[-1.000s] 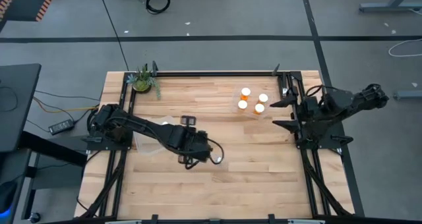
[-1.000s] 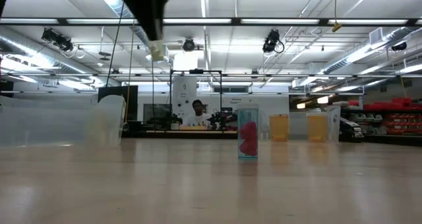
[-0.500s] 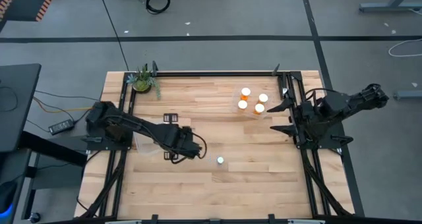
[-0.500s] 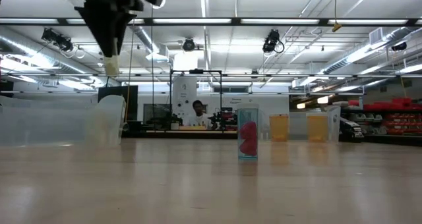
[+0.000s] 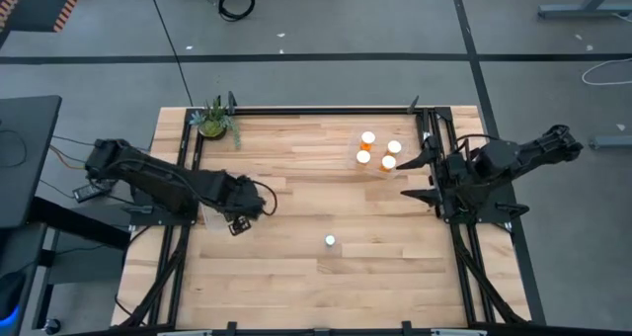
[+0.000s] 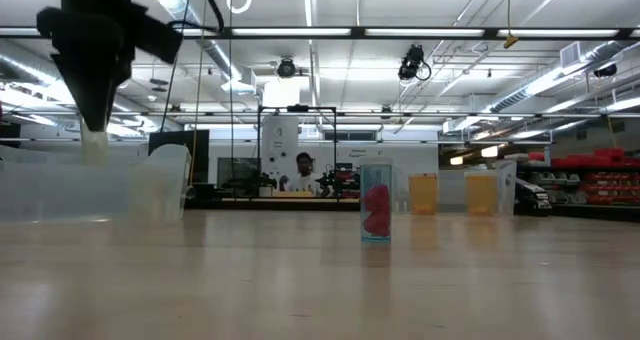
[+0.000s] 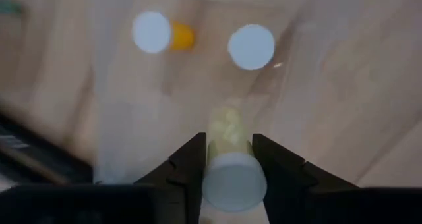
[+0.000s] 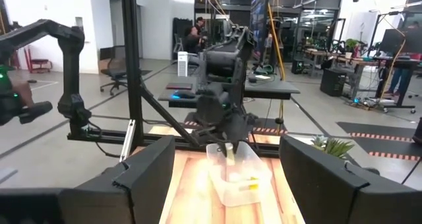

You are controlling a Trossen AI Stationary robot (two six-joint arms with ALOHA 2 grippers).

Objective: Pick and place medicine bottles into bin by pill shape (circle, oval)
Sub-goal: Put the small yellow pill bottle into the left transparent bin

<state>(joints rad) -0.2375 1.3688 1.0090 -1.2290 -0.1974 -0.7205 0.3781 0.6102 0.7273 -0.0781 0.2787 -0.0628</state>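
My left gripper [image 5: 240, 212] hangs over a clear bin [image 5: 209, 219] at the table's left side, shut on a small clear bottle with a white cap [image 7: 232, 171]. The low view shows the gripper [image 6: 92, 130] above the bin's wall [image 6: 60, 185]. Two white-capped bottles [image 7: 153, 31] [image 7: 250, 46] stand in the bin, one with an orange body. Another small white-capped bottle [image 5: 330, 241] stands alone on the table's middle; in the low view it shows red pills [image 6: 375, 208]. Several orange and white bottles [image 5: 367, 138] stand in a second clear bin at the far right. My right gripper [image 5: 423, 174] is open and empty at the right. My left gripper pinches the small bottle's body just under the white cap [image 7: 227, 145] between its two fingers [image 7: 191, 161], which point down from above. The bottle is lifted clear, and its lower end [image 6: 95, 148] hangs below the fingertips over the bin.
A small potted green plant [image 5: 214, 119] stands at the table's far left corner. Black frame rails [image 5: 188, 148] run along the table's left and right sides. Bare wood lies across the middle and near part of the table.
My left gripper has carried the small bottle from the table's middle toward the left edge, and now hangs lower, over the left clear bin. It has stayed shut on the bottle. The lone bottle on the table's middle has stayed put.
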